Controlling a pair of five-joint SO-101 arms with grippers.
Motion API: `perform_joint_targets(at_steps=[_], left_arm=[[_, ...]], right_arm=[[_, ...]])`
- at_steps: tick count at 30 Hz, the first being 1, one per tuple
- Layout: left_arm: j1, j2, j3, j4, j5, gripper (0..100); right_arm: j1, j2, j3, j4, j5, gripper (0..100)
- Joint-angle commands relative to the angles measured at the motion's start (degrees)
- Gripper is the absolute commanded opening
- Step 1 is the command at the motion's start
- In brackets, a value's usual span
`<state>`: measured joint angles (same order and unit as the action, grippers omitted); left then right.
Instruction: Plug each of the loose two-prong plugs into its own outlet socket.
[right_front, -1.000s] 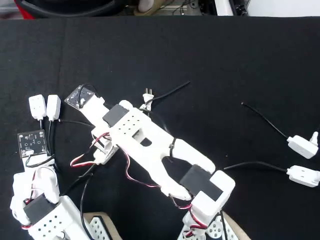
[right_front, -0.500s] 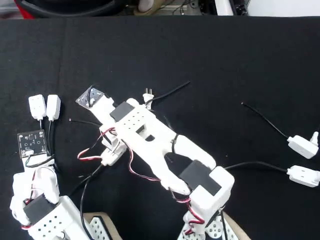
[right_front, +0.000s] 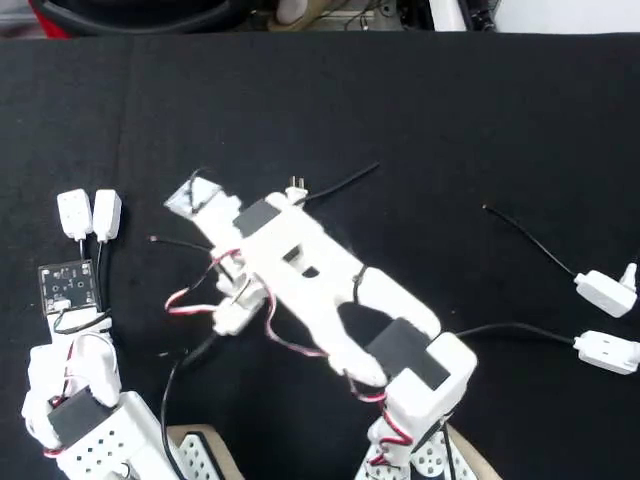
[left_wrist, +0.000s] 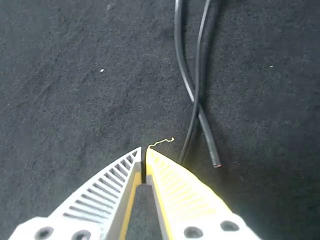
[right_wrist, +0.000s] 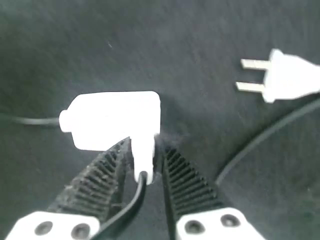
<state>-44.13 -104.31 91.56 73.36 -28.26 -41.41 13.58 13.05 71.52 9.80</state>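
My right end effector (right_wrist: 146, 149) is clamped on a white plug seated in a white socket (right_wrist: 110, 120), and the plug's black cord (right_wrist: 131, 205) runs back through the grip. The socket's body lies near the loose plug (right_wrist: 287, 75) but not touching it, and the plug's two prongs point roughly toward it. I judge this to be the end of a pairing, and not the first. The next move calls for letting go of the seated plug, then moving away. From above my forearm (right_front: 300, 270) covers the grip. My left end effector (left_wrist: 144, 151) is closed on nothing, well apart from the plug, above two crossed black cords (left_wrist: 192, 75). A pair of sockets (right_front: 90, 213) lies farther out on that side of the plug, and another two sockets (right_front: 605, 320) lie far off on the plug's other side.
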Motion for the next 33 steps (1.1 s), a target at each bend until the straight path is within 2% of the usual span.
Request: perform_joint_targets(at_steps=[1, 5, 15, 19, 27, 33], left_arm=[[1.98, -0.18, -0.22, -0.35, -0.35, 3], [1.98, -0.18, -0.13, -0.35, -0.35, 3], [2.07, -0.18, -0.13, -0.35, -0.44, 3], [2.07, -0.18, -0.13, -0.35, -0.44, 3], [2.07, -0.18, -0.13, -0.35, -0.44, 3], [2.07, -0.18, -0.13, -0.35, -0.44, 3]], right_arm=[[8.79, -0.66, 2.33, 5.71, 3.87, 1.1], [18.99, -0.75, 3.30, 6.15, 10.11, 1.1], [50.55, -0.75, 2.77, 5.98, 26.99, 1.1], [60.48, -2.24, 1.27, 5.89, 32.53, 1.1], [74.20, -6.29, 0.66, 5.80, 40.70, 1.1], [76.31, -6.46, 0.31, 6.24, 40.44, 1.3]])
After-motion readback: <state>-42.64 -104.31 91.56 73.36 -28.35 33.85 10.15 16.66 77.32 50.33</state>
